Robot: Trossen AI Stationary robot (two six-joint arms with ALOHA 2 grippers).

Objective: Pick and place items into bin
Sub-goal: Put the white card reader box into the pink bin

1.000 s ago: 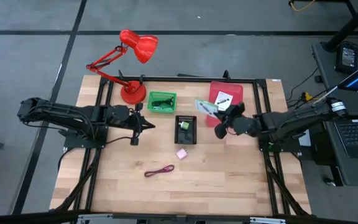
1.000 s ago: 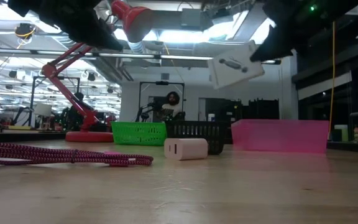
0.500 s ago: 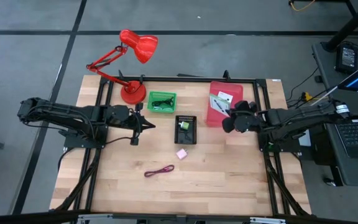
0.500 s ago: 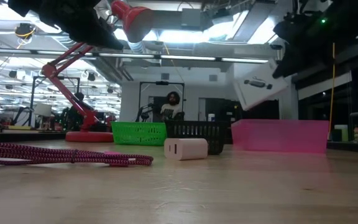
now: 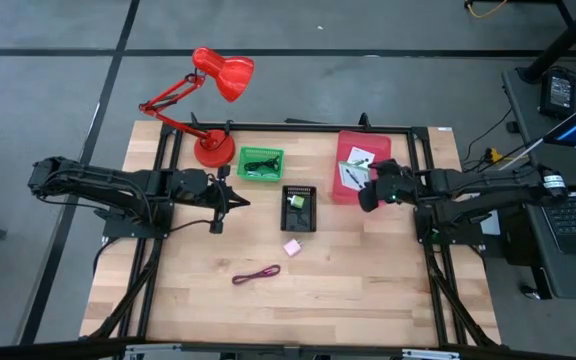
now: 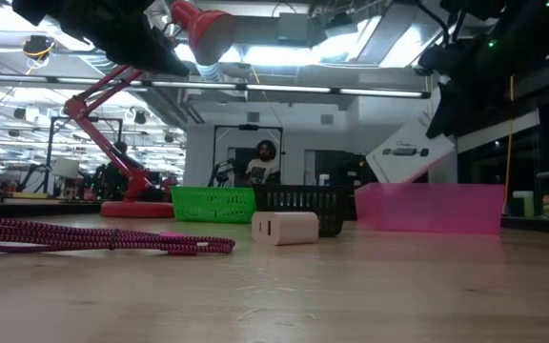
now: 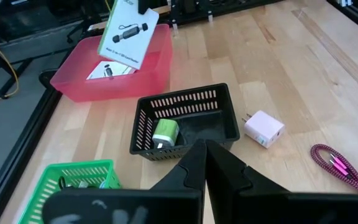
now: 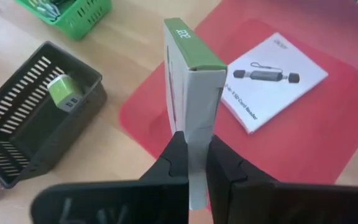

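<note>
Boxed packet held over the pink bin

My right gripper (image 8: 191,163) pinches a thin cardboard packet (image 8: 190,93) above the glossy pink bin (image 5: 345,146), upper right; left gripper (image 5: 238,201) closed, empty, centre-left.

I am holding one packet (image 8: 190,93) in my right gripper (image 8: 191,163) over the near-left part of the bin (image 5: 344,192), which is sitting at the table's (image 5: 368,290) far right. A second packet (image 5: 360,156) is lying flat in that bin. Left of the bin a slatted basket (image 5: 299,222) is holding a small block (image 5: 294,201). Farther left and farther back a mesh basket (image 5: 261,164) is standing, with the lamp (image 5: 214,150) at its left. A plug cube (image 5: 292,246) is lying just near of the slatted basket, and a cord (image 5: 256,274) is lying nearer still, to the left. My left gripper (image 5: 234,201) is hanging left of the slatted basket.
</note>
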